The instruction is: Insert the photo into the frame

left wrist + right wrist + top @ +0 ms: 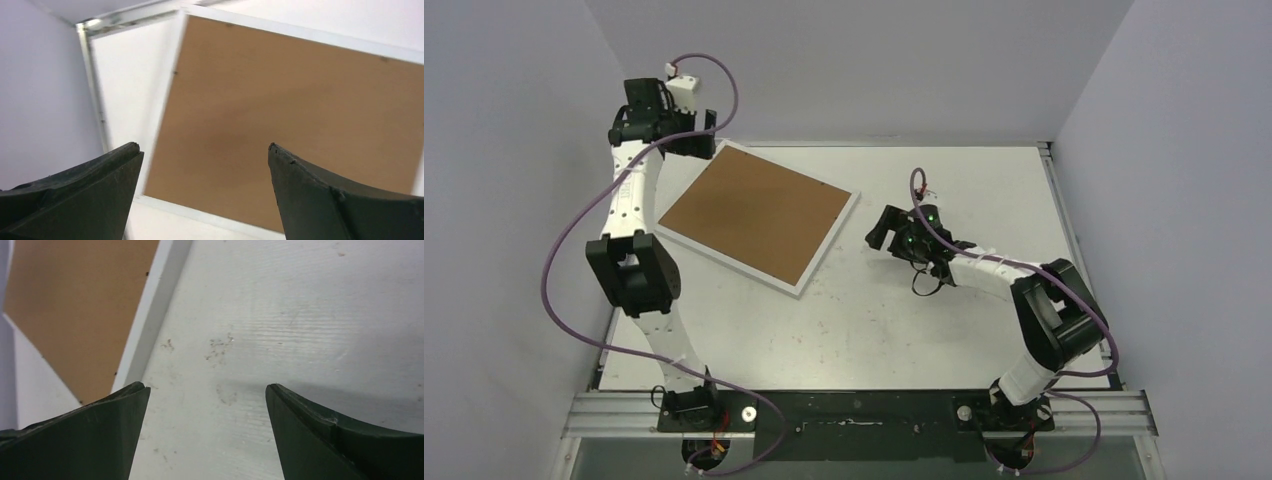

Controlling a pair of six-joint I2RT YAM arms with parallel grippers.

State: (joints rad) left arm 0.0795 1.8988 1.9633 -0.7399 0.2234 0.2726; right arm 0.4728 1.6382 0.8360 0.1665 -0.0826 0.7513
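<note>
Wide-spread left end effector (203, 146) over frame (300, 100)

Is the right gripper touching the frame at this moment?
Apart. The top view shows a strip of bare table between the open right gripper and the nearest edge of the frame.

White-edged frame (759, 214), face down, brown back up, flat, skewed, far-left on table (924, 330)

A white table (904, 330) (scuffed, speckled) between grey walls (504, 150).
</note>
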